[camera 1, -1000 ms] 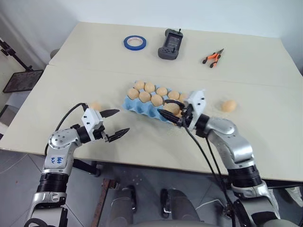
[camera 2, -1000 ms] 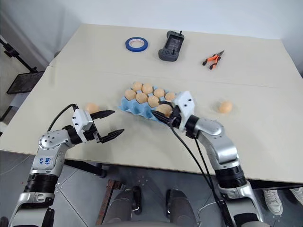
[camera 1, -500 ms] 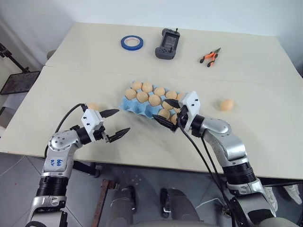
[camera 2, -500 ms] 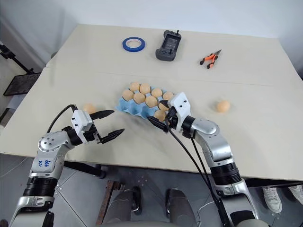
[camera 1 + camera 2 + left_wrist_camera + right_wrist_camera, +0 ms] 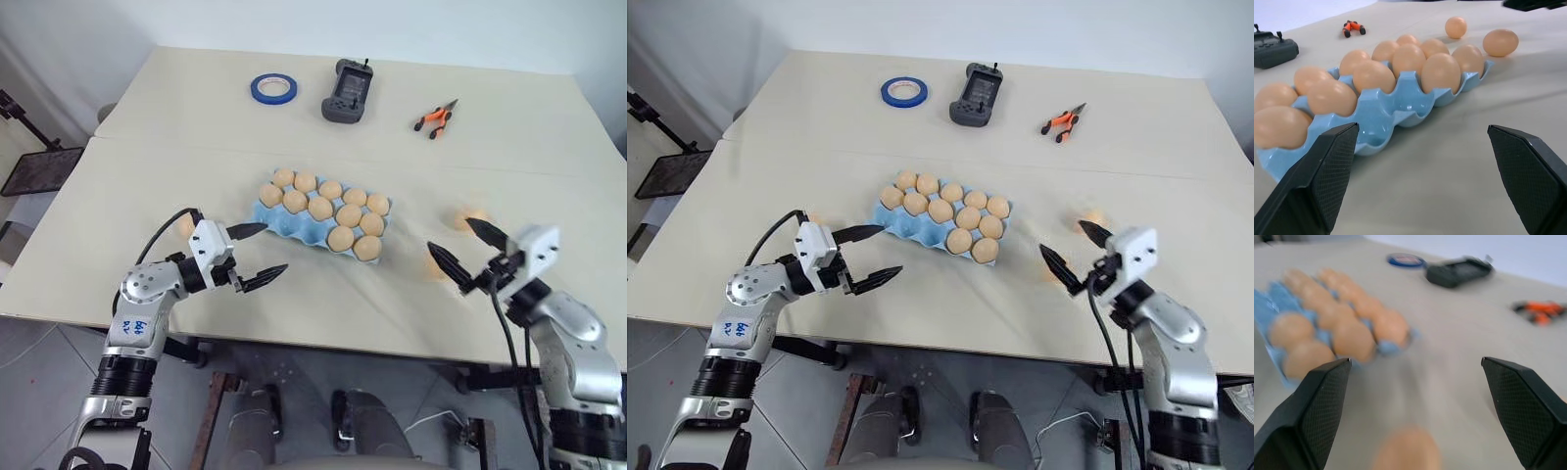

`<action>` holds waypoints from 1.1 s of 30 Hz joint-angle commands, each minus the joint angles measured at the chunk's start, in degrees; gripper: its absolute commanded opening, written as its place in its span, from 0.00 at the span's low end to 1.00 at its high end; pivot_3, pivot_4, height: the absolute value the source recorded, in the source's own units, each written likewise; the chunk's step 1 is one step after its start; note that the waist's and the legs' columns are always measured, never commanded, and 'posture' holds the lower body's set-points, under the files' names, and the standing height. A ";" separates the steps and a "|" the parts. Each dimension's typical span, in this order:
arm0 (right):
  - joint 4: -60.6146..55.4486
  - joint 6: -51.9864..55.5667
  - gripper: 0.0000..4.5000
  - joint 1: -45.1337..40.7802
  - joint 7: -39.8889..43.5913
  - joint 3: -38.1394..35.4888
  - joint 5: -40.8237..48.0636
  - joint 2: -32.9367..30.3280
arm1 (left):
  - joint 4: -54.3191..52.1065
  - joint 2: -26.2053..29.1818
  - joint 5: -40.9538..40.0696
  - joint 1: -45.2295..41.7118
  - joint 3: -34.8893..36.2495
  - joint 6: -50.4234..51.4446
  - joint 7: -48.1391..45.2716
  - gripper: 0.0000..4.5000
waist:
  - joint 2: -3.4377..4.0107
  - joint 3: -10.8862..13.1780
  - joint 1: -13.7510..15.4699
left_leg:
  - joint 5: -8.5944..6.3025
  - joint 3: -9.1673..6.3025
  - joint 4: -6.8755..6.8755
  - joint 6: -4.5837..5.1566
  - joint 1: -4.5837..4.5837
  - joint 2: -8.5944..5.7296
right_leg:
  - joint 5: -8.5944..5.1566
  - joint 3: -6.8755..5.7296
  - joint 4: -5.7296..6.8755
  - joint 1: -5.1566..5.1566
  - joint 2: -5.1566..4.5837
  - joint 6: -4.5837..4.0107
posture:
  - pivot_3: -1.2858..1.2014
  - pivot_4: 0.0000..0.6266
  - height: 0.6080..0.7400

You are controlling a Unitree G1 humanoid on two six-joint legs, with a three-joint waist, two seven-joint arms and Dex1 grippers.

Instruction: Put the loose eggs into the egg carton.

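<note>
In the middle of the pale table (image 5: 147,186) lies the light blue egg carton (image 5: 294,226), set at a slant, with twelve tan eggs sitting in its cups; the near-left cups (image 5: 1400,105) are bare. Two loose eggs rest on the table to the carton's right: one (image 5: 474,216) is just behind the right gripper's far finger, the other (image 5: 437,266) is by its near finger; both are blurred in the head views, but show plainly in the left wrist view at (image 5: 1500,42) and (image 5: 1455,27). A third loose egg (image 5: 186,224) lies left of the carton, partly hidden behind the left gripper's cable.

The right gripper (image 5: 466,256) hovers right of the carton, its black fingers spread wide and holding nothing. The left gripper (image 5: 257,255) hangs near the carton's left end, fingers likewise spread wide and empty, pointing toward the carton.

Along the far side of the table sit a blue tape ring (image 5: 274,88), a dark handheld controller (image 5: 346,91) and orange-handled pliers (image 5: 437,116).
</note>
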 commanded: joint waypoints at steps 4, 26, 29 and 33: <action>-2.39 -4.50 0.99 8.12 -0.48 -5.76 1.87 0.51 | 1.00 1.77 -1.68 -0.19 1.48 -1.43 -2.54 1.00 | 0.00 0.00 -0.08 | -0.01 0.00 0.03 -0.02 0.01 0.00 | 0.02 0.02 -0.06 0.05 -0.02 0.04 | 0.52 0.24 1.00; -3.99 -8.62 0.99 19.66 -0.39 -2.77 2.13 3.79 | 5.46 -2.31 -0.63 -7.62 -5.00 -1.64 -10.01 1.00 | 0.03 -0.02 -0.10 | -0.03 -0.05 -0.05 -0.03 0.03 -0.02 | 0.00 0.00 -0.23 0.11 -0.08 -0.01 | 0.52 0.24 1.00; -4.23 -6.72 0.99 17.15 -0.81 -0.56 1.66 2.94 | 5.27 -2.59 -0.53 -7.44 -5.16 -1.73 -10.00 1.00 | 0.03 -0.02 -0.23 | -0.03 -0.03 -0.01 -0.03 0.05 -0.01 | 0.01 0.03 -0.22 0.13 -0.08 -0.01 | 0.52 0.24 1.00; -2.75 -3.07 0.99 10.95 -1.89 2.87 0.56 1.80 | 4.79 -2.97 -0.41 -6.99 -5.11 -2.25 -9.26 1.00 | 0.05 -0.03 -0.21 | -0.02 -0.04 0.04 -0.03 0.07 0.00 | 0.03 0.05 -0.21 0.13 -0.07 -0.09 | 0.52 0.24 1.00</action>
